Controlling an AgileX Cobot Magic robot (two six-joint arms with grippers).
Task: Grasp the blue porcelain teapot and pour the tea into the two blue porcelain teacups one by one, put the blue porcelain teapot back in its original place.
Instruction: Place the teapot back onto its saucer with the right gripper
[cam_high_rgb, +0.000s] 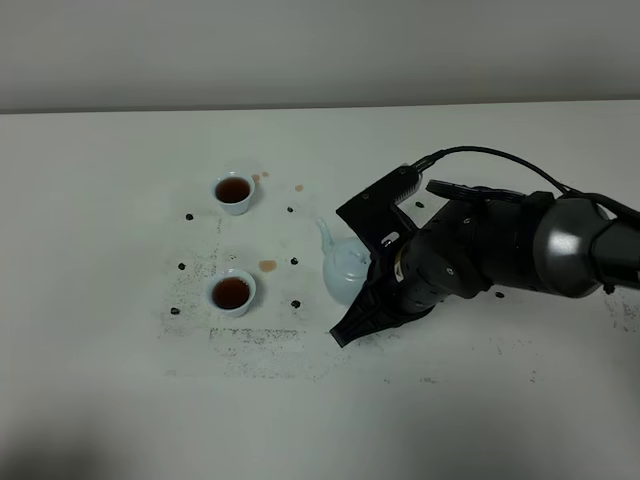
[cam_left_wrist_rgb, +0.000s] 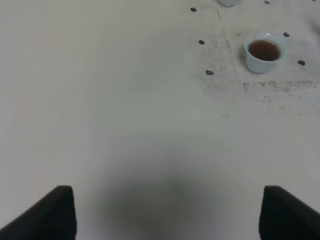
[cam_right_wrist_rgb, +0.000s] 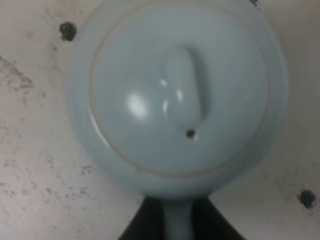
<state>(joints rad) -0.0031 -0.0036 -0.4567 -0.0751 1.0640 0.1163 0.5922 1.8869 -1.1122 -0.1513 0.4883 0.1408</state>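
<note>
Both teacups sit on the table (cam_high_rgb: 120, 420), left of centre, one behind the other: the far teacup (cam_high_rgb: 233, 191) toward the back wall, the near teacup (cam_high_rgb: 232, 293) straight in front of it, well apart. Tea lies in each. Right of the cups stands the teapot (cam_high_rgb: 345, 270), level with the near teacup, spout pointing left and slightly back. Dark specks ring the cups, and small spills (cam_high_rgb: 267, 265) lie between cups and pot. The right gripper (cam_high_rgb: 385, 262) reaches in from the right, over the pot's right side, at the handle (cam_right_wrist_rgb: 178, 222). The lid (cam_right_wrist_rgb: 180, 95) sits on the pot.
</note>
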